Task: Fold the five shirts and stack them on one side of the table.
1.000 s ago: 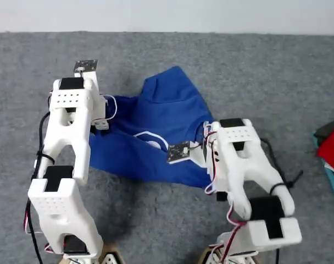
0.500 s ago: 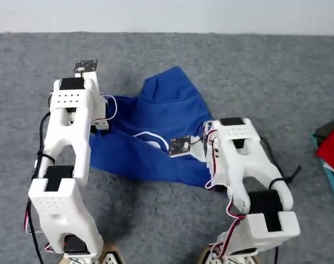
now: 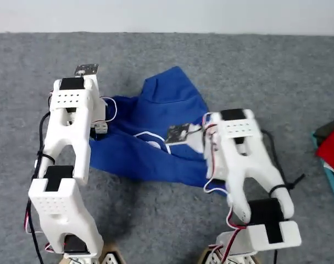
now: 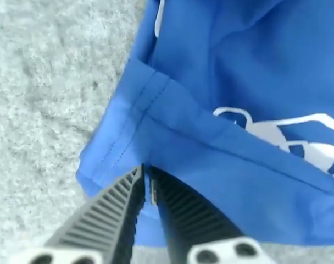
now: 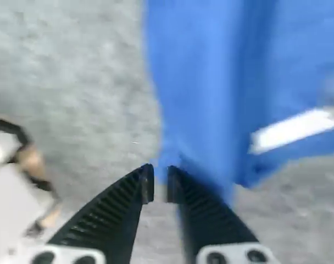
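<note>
Blue cloth is the matter here: the blue shirt (image 3: pixel 161 129) lies crumpled and not yet folded on the grey table (image 3: pixel 277 71), between the two arms, with a white print showing on it. The left gripper (image 4: pixel 148 179) is clenched on the shirt's hemmed edge, on the side toward the left arm. The right gripper (image 5: pixel 160 184) is low at the opposite edge, just beside the cloth, but I cannot tell if it has grasped the cloth or not. At the table's right edge lies a pile of cloth (image 3: pixel 330 147), red, dark and teal, well apart from the blue shirt. I judge these are other shirts of the five. The step in hand seems to be the taking of two edges, to spread the shirt flat before folding. The next move calls first for a sure hold on the right side. Then both arms should lift and pull apart evenly, so that the cloth opens without slipping out.
</note>
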Available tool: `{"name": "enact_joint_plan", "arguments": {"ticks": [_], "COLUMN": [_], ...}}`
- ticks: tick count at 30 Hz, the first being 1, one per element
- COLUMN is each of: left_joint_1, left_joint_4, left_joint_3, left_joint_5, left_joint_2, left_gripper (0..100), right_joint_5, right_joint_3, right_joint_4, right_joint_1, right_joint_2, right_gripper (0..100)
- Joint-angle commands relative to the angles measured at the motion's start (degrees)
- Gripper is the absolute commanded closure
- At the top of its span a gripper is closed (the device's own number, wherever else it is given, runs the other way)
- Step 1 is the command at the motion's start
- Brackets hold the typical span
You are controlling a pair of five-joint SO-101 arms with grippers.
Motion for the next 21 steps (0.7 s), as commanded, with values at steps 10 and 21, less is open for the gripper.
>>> {"name": "enact_joint_plan", "arguments": {"ticks": [10,21], "left_joint_1": [-6.5,-11.1], "left_joint_4": [9.7,9.6], "left_joint_3": [7.6,10.9], "left_joint_5": [0.5,0.4], "left_joint_2": [-16.9,-22.4], "left_gripper": [83,83], "right_joint_5": [0.0,-0.9], "right_joint_3": [0.5,0.4], "right_joint_4": [-10.0,-12.8], "right_joint_1": [0.6,0.5], "right_joint_2": [4.8,6.8], "right_gripper": [80.0,96.9]}}
